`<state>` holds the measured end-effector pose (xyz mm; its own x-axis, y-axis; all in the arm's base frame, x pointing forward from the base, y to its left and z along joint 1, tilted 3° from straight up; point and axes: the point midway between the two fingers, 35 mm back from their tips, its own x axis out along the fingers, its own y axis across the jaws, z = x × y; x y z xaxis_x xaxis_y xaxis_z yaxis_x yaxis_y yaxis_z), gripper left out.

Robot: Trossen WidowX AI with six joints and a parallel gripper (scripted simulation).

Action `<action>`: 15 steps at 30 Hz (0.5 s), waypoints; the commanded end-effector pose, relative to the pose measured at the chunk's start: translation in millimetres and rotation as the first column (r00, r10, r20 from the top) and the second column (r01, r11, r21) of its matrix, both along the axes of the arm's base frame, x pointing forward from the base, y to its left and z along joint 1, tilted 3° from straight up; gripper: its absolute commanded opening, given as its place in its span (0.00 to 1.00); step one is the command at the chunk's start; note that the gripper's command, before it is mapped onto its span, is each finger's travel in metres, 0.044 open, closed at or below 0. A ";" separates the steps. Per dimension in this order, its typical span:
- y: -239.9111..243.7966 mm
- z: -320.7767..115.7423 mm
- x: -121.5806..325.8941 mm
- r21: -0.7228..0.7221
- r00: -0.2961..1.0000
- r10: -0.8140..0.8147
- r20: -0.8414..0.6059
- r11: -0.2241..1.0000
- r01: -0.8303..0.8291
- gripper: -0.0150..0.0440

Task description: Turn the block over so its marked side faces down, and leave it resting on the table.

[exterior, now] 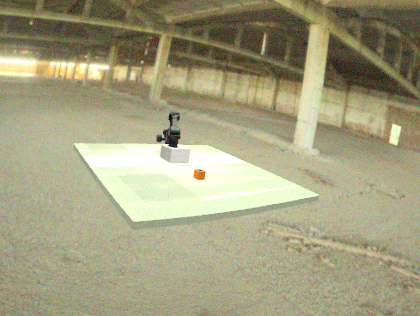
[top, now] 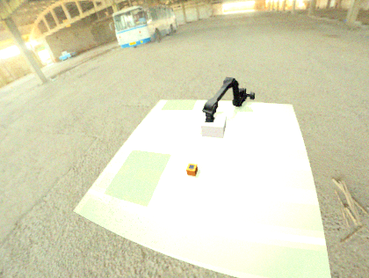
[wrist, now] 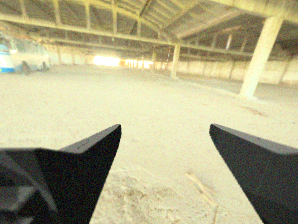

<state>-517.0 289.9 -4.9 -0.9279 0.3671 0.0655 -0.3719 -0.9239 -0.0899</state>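
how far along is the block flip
Nothing looks done: the orange block sits on the white table with its marked face up. Nothing is in hand; the hand is open, empty, and up by the arm's base. Reaching, gripping, turning and setting down remain.

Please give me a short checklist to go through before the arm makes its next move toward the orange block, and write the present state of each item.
1. Gripper open and holding nothing: ok, the fingers stand wide apart with only floor between them.
2. Orange block resting on the table: ok.
3. Marked side facing up, so the turn is not yet done: ok, a dark square shows on top in the top view.
4. Gripper aimed at the block: not ok, the wrist view looks out over the hall floor.
5. Path from the arm to the block free: ok, only the white base stands near.
6. Block square to the fingers: cannot tell.
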 end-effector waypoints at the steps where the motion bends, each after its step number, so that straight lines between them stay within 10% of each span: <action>1: 1.4 -0.1 0.7 -0.001 1.000 -0.003 0.001 1.000 0.003 0.98; 15: 177.5 -12.1 135.3 -0.135 0.907 -0.382 0.177 0.903 0.407 1.00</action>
<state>-414.1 434.1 -22.3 -0.7583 0.6408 -0.1201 -0.6414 -0.7662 -0.0391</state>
